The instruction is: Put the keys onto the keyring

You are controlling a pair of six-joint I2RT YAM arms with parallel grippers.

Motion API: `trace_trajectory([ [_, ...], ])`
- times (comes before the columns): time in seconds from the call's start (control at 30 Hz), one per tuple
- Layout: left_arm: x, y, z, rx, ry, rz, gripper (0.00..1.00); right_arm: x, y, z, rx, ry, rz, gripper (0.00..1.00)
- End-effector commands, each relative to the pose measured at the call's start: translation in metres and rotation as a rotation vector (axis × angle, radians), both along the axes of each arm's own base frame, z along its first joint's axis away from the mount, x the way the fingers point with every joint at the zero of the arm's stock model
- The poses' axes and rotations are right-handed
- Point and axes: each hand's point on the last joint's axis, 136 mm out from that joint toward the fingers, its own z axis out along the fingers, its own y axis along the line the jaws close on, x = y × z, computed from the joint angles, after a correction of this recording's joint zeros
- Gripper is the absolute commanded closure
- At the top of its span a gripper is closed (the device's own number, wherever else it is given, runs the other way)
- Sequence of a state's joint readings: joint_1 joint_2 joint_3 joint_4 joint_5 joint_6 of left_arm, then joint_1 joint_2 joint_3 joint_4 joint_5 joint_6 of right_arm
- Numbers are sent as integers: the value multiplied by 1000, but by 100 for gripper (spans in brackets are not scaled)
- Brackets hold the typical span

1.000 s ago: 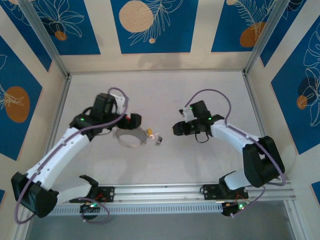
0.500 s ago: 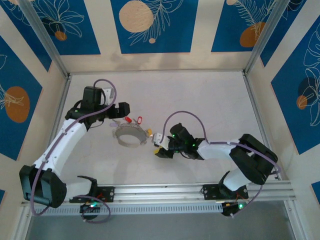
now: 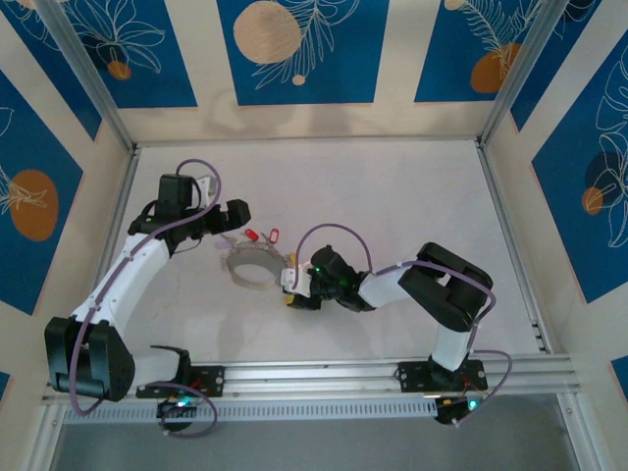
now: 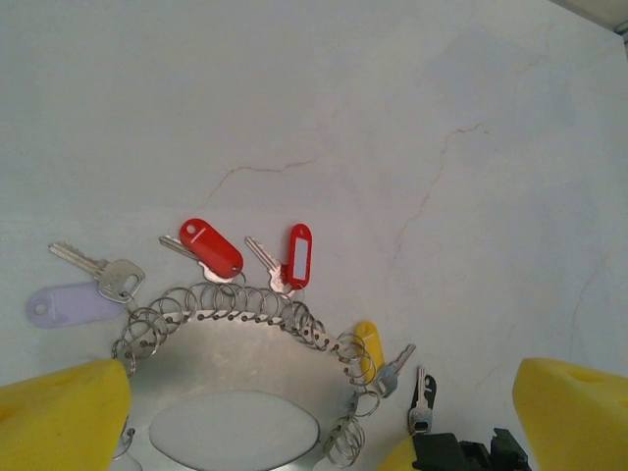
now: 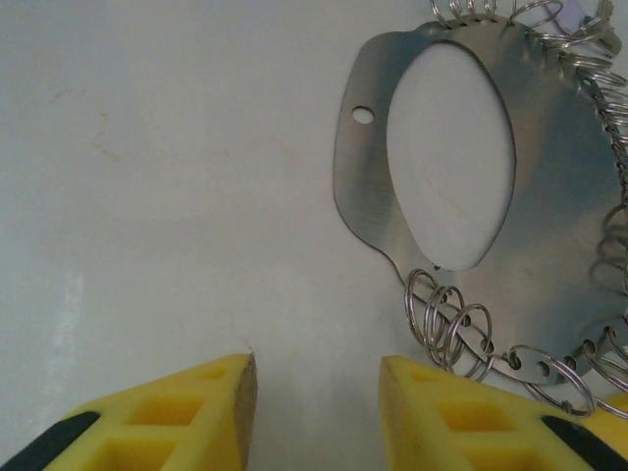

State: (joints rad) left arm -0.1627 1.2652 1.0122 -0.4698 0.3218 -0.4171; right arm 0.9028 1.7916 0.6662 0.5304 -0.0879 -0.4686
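Note:
The keyring (image 3: 251,269) is a flat grey metal plate (image 5: 365,186) with an oval hole and several small wire rings (image 5: 453,325) along its rim. In the left wrist view, keys lie around the plate's (image 4: 231,353) far rim: one on a red tag (image 4: 211,249), one on a red tag with a white label (image 4: 299,256), a lilac-tagged one (image 4: 61,304) and a yellow-tagged one (image 4: 369,343). A black-headed key (image 4: 420,400) lies loose on the table just right of them. My left gripper (image 3: 234,226) hovers wide open over the plate's far-left side. My right gripper (image 3: 291,287) is low at the plate's right edge, open over bare table (image 5: 316,392).
The white tabletop (image 3: 392,196) is fenced by aluminium rails (image 3: 128,196) and patterned blue-and-cream walls. My right gripper's black tip (image 4: 461,453) pokes into the bottom of the left wrist view, right beside the black-headed key.
My right arm swung left and down from mid-table to the keyring's right edge, its jaws narrowing somewhat. My left gripper drew back off the keyring toward the far left, still wide open.

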Motion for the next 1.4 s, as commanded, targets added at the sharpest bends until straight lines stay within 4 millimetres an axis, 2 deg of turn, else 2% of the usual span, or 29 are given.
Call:
trace_trajectory([
  [0.0, 2, 0, 0, -12, 7, -11, 0, 8, 5, 2, 6, 4, -15, 58],
  [0.27, 1, 1, -3, 4, 19, -16, 0, 9, 8, -8, -13, 50, -18, 55],
  [0.7, 0, 2, -1, 14, 11, -19, 0, 31, 8, -11, -9, 28, -92, 44],
  [1.13, -2, 2, -1, 11, 13, -18, 0, 36, 14, -13, -19, 1, -88, 43],
  [1.37, -2, 2, -3, 10, 17, -16, 0, 53, 16, -14, -38, -52, -156, 43],
])
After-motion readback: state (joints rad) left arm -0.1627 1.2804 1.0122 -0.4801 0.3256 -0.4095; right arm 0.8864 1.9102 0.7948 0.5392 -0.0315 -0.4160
